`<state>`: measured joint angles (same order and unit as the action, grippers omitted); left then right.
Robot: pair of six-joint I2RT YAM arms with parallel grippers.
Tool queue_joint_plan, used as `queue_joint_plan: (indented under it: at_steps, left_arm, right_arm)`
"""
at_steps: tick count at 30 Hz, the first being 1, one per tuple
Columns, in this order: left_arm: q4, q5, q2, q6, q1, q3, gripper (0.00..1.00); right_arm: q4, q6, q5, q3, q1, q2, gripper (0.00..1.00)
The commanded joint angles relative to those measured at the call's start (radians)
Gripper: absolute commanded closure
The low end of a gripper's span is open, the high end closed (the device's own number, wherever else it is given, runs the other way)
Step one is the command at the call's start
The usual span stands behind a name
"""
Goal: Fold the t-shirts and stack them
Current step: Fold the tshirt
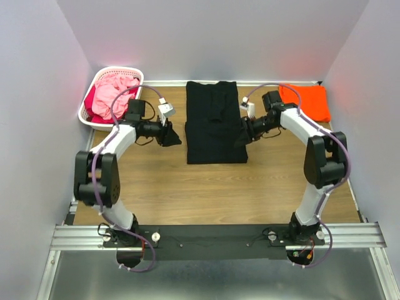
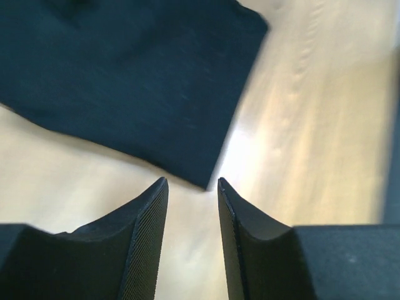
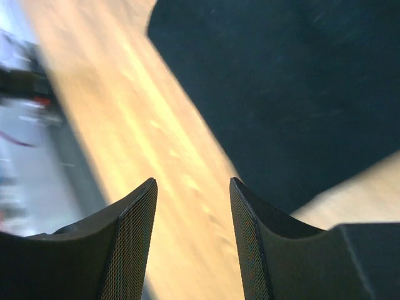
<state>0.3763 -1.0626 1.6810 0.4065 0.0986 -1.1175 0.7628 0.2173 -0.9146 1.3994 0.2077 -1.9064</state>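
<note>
Black cloth marked the work piece: the black t-shirt [image 1: 215, 122] lay flat as a long rectangle at the middle of the wooden tabletop [image 1: 206, 187], its sleeves apparently already turned in; the orange t-shirt [image 1: 306, 101] lay folded at the far right corner, well apart from it; a white basket [image 1: 119, 67] holding pink and red garments stood at the far left. The left pincer [image 1: 174, 137] hovered just beside the shirt's left edge and the right pincer [image 1: 243, 135] at its right edge; both wrist views showed the fingers spread with nothing between them, bare wood below and a corner of black cloth just ahead. The step in hand was judged to be a lengthwise fold of the black t-shirt; to do it well, each pincer should have descended onto its own near corner, with the lower finger slid under every layer so that none was left behind on the wood; both should have closed at the same moment, risen to the same height and carried the hem towards the far edge in parallel, keeping the cloth lightly taut between them; an uneven lift would probably have skewed the rectangle or dragged the whole garment; release should have followed only once the edges were aligned, leaving a compact piece fit for stacking with the orange t-shirt.
</note>
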Motion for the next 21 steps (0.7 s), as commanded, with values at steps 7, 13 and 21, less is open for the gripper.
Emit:
queue_joint_plan:
  at_steps: [7,13,21]
  left_arm:
    - [-0.291,0.473,-0.259,0.492,0.275,0.238,0.55]
    - [-0.342,0.521,-0.172,0.554,0.374,0.263,0.55]
    - [-0.327,0.627,-0.053,0.594,0.469,0.242,0.55]
  right_arm:
    - [-0.061,0.603,0.417,-0.141,0.045,0.176,0.44]
    - [-0.194,0.674,0.447,-0.273,0.13,0.24,0.48]
    - [-0.298,0.711,0.51,-0.382,0.185,0.201,0.48]
